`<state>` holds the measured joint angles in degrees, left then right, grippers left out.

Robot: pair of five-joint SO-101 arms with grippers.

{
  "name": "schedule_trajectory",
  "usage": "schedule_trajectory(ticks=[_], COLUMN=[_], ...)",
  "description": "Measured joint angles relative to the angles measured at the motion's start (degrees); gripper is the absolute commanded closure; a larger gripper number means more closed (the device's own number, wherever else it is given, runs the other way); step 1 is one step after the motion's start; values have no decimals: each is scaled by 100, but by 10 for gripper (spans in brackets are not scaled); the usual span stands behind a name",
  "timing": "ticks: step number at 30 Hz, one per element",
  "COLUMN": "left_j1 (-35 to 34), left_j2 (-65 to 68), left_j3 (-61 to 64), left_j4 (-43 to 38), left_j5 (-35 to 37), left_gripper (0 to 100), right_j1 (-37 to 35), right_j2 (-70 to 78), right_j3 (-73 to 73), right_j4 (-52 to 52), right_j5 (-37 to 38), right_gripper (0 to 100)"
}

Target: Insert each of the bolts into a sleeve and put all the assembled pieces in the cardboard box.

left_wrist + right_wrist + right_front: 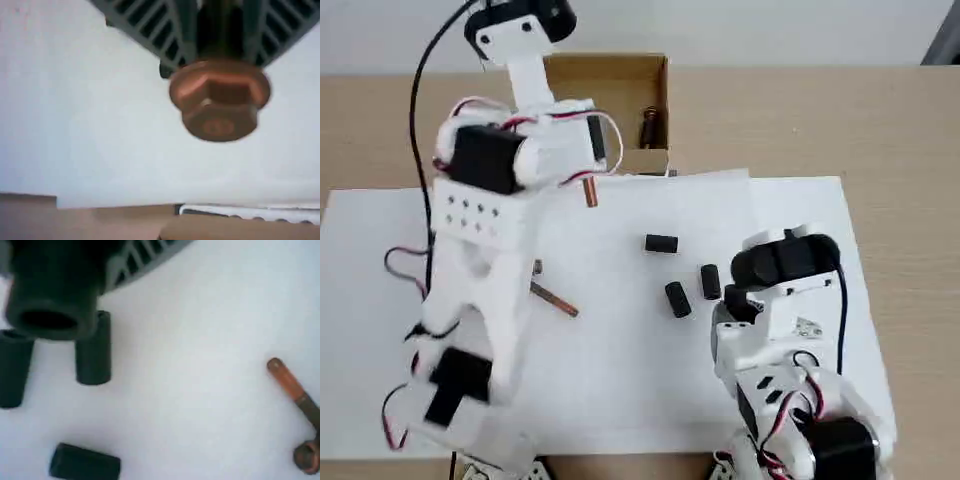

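1. copper bolt (220, 100) sits clamped between the jaws of the left gripper (220, 35), head pointing outward. the head is hexagonal with a round flange, all in a shiny copper tone.
2. in the high view this bolt hangs over the far edge of the white sheet (620, 370), just beside the near wall of the cardboard box (610, 95).
3. the right gripper (55, 285) is closed on the held sleeve (47, 315), a black tube with its open end facing the wrist camera.
4. near that gripper, the nearest sleeve (92, 355) and the second sleeve (15, 367) lie side by side on the sheet. the crosswise sleeve (85, 462) lies a little apart from them.
5. the cardboard box holds one dark piece (648, 125) against a side wall. it is too small to tell its parts.
6. the loose bolt (553, 298) lies slanted on the sheet beside the left arm, well apart from the sleeves. a second loose bolt (306, 457) sits just beside it.
7. the sheet rests on a wooden table (900, 130).
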<state>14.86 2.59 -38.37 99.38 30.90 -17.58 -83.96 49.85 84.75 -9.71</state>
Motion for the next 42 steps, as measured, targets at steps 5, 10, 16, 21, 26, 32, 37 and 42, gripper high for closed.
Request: schedule_trajectory(ticks=[5, 10, 16, 21, 26, 32, 37, 42], left_j1=[44, 44, 44, 44, 44, 44, 44, 44], left_j2=[-782, -1644, -3042, -4343, -5363, -6374, -7244, -8255], left_j3=[1134, 2400, 4325, 6048, 7437, 8457, 9275, 10215], left_j4=[0, -387, -1521, -2743, -3596, -4185, -4782, -5398], left_j5=[-141, -308, -466, -519, -519, -448, 70, 387], left_gripper=[995, 995, 995, 995, 995, 995, 995, 995], right_j1=[-105, -105, -114, -492, -923, -1301, -1670, -2084], right_j2=[18, 18, 26, 26, 26, 26, 26, 26], right_j3=[492, 1011, 1582, 1908, 2268, 2497, 2734, 2804], right_j4=[-325, -1037, -1811, -2312, -2848, -3622, -4202, -4659], right_j5=[0, 79, 290, 290, 290, 290, 290, 290], right_gripper=[995, 995, 995, 995, 995, 995, 995, 995])
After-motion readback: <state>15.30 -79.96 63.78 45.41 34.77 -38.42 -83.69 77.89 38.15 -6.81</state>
